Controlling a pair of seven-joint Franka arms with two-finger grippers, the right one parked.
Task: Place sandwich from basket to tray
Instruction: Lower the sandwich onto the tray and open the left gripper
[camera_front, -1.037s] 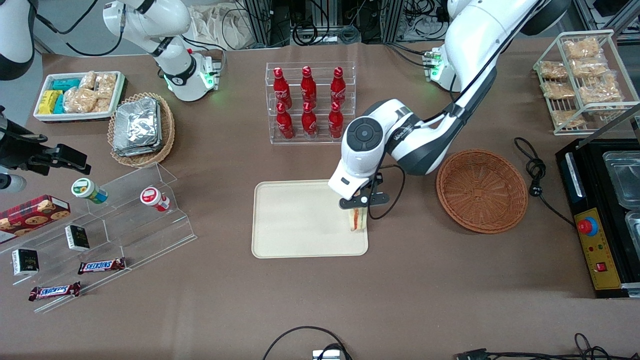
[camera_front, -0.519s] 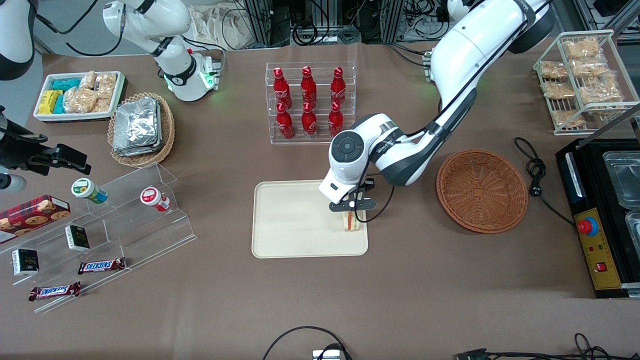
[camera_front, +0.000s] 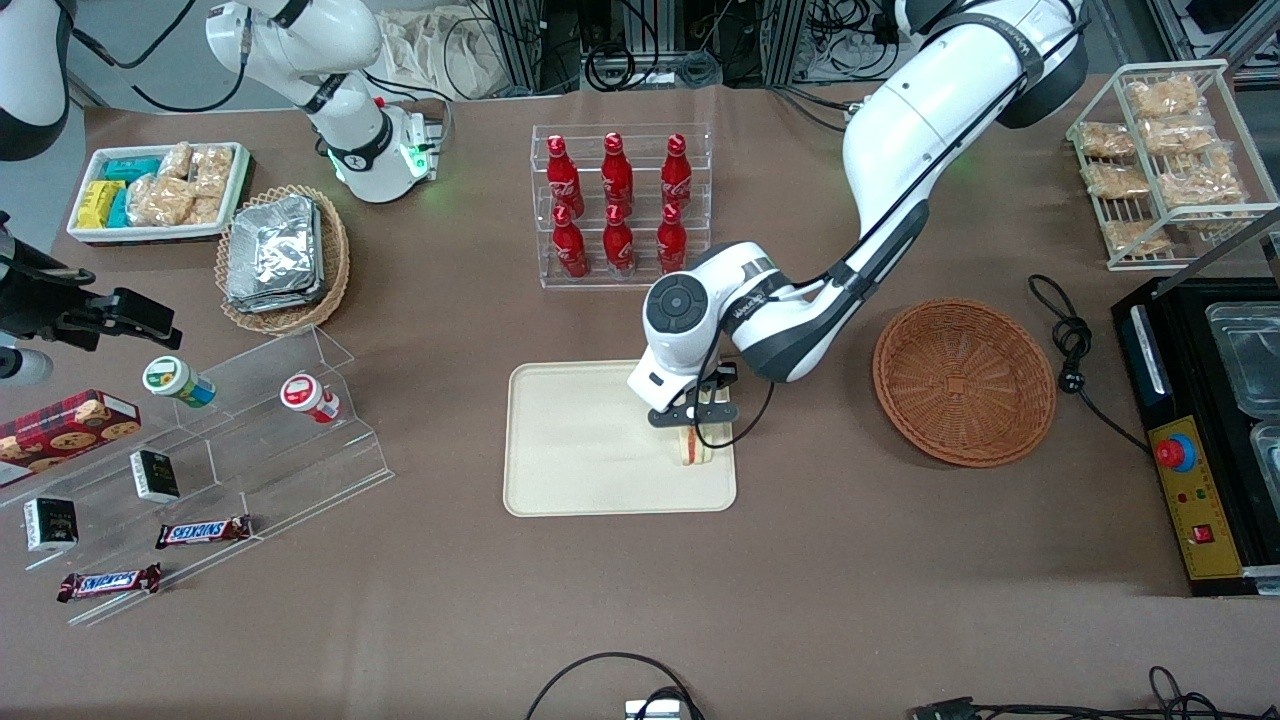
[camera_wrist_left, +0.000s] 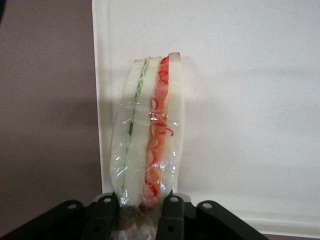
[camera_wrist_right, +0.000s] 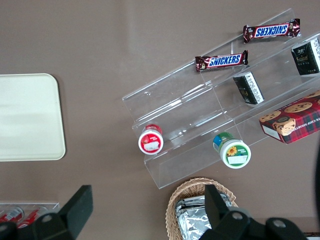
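Observation:
The sandwich, a plastic-wrapped wedge with red and green filling layers, stands on edge over the cream tray close to the tray's edge toward the working arm's end. My gripper is shut on the sandwich, one black finger pressing each bread face. Whether the sandwich touches the tray surface I cannot tell. The reddish-brown wicker basket sits beside the tray toward the working arm's end and holds nothing.
A clear rack of red bottles stands farther from the camera than the tray. A black appliance and a cable lie past the basket. Clear shelves with snacks and a foil-packet basket sit toward the parked arm's end.
My gripper has carried the sandwich a little farther over the tray, away from the basket, and the arm's elbow has swung with it.

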